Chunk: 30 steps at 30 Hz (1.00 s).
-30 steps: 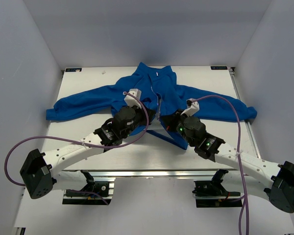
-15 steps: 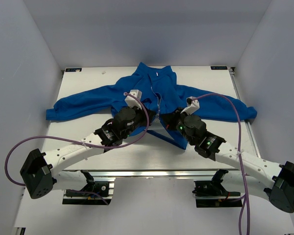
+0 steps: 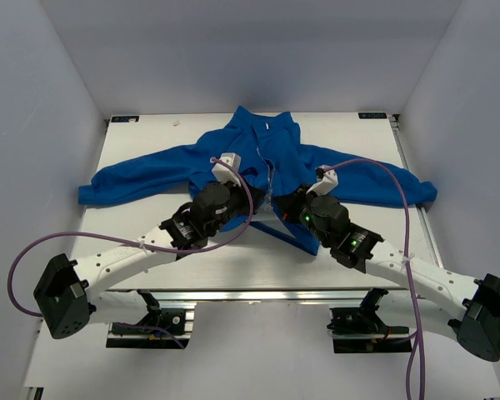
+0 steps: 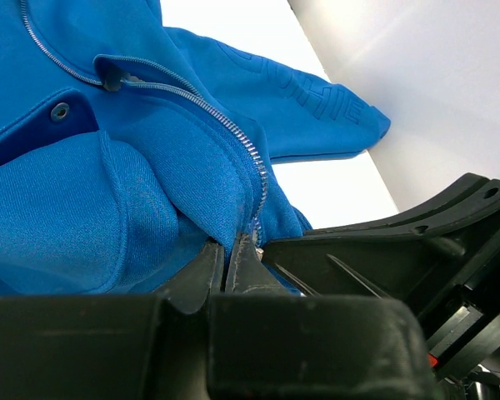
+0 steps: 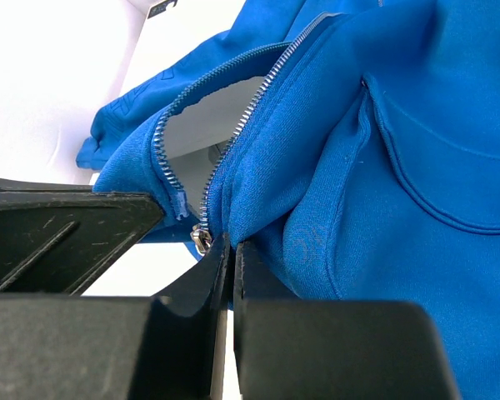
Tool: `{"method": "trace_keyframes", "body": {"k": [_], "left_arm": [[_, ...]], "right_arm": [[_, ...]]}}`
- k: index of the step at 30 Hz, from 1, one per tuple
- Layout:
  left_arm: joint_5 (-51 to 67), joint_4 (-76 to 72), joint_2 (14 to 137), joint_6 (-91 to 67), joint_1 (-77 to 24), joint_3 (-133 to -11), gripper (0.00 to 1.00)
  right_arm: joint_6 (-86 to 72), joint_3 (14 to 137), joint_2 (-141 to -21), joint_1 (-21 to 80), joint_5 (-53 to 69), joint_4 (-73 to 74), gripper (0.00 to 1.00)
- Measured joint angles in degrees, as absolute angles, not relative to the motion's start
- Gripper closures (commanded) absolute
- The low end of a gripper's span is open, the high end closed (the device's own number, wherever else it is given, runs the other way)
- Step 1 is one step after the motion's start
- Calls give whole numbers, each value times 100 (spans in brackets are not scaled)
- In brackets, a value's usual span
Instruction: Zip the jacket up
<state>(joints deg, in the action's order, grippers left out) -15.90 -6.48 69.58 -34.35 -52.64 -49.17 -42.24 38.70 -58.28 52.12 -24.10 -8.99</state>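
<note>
The royal-blue fleece jacket (image 3: 267,154) lies front up on the white table (image 3: 134,231), collar at the far side, sleeves spread left and right. Its light zipper is open along the lower front. My left gripper (image 3: 252,200) is shut on the jacket's left front edge beside the zipper teeth (image 4: 233,137); the fabric is pinched at my fingertips (image 4: 230,243). My right gripper (image 3: 285,202) is shut on the other front edge (image 5: 258,192), pinched at its tips (image 5: 232,242). The metal zipper slider (image 5: 200,240) hangs just left of the right fingers. Both grippers meet at the lower hem.
White walls enclose the table on the left, right and far sides. The left sleeve (image 3: 121,179) reaches the table's left edge, the right sleeve (image 3: 392,187) the right edge. Purple cables (image 3: 33,250) loop off both arms.
The right gripper has barely moved. The left arm has barely moved.
</note>
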Motion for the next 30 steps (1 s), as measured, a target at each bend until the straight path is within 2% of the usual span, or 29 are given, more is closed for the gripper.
{"method": "trace_keyframes", "body": {"k": [30], "left_arm": [[-1492, -779, 6941, -3454, -5264, -4805, 100]], "right_arm": [[-4163, 4110, -5959, 5212, -2561, -908, 100]]}}
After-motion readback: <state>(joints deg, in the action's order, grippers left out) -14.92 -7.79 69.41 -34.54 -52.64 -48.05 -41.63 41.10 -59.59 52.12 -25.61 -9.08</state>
